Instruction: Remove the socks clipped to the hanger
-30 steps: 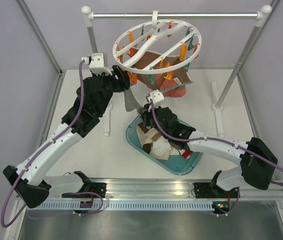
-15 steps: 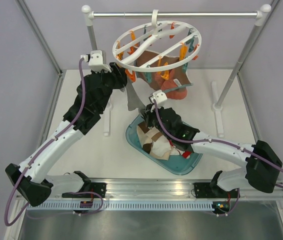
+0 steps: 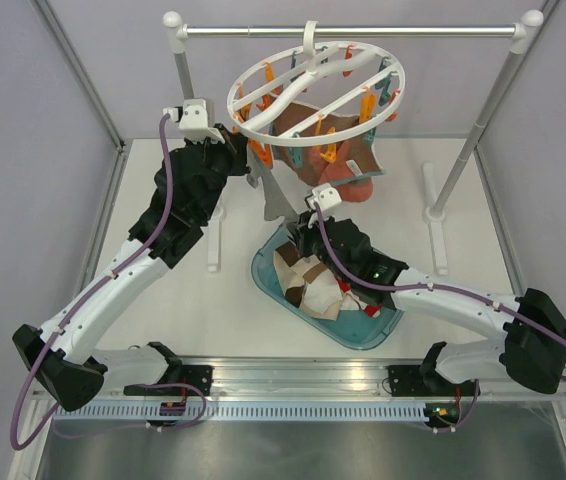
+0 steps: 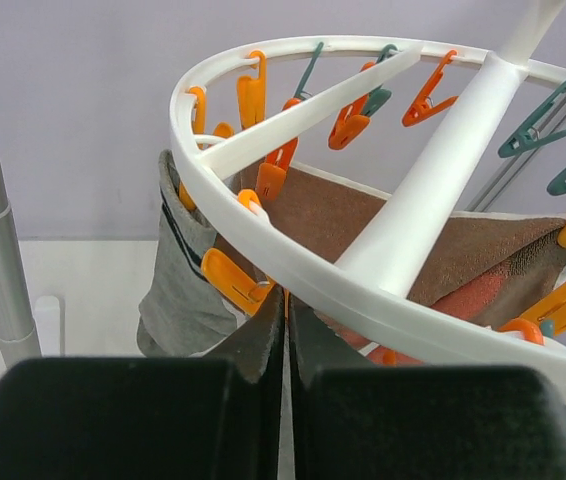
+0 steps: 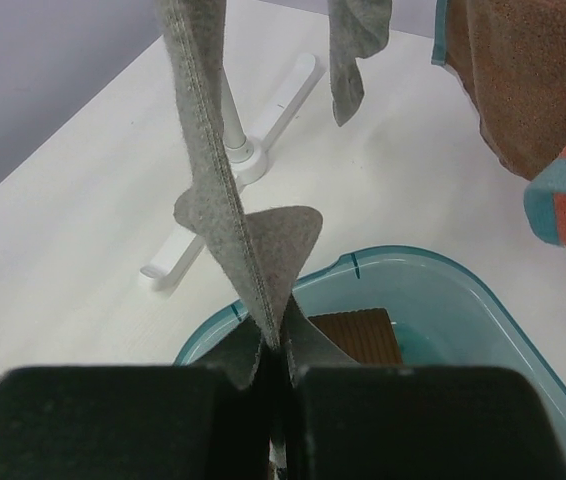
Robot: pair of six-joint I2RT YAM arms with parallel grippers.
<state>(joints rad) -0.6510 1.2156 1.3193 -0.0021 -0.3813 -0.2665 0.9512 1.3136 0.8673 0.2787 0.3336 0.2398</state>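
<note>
Left gripper (image 4: 285, 320) has just pressed shut beside an orange clip (image 4: 231, 282) on the hanger (image 4: 413, 210), above the upright grey sock (image 5: 215, 180) my right gripper (image 5: 275, 345) pinches low.

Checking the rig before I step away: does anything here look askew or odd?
The hanger hangs tilted, its ring not level. A grey sock is stretched from it down to the right gripper, shut on the sock's lower end above the teal basin. Nothing looks spilled or damaged.
</note>
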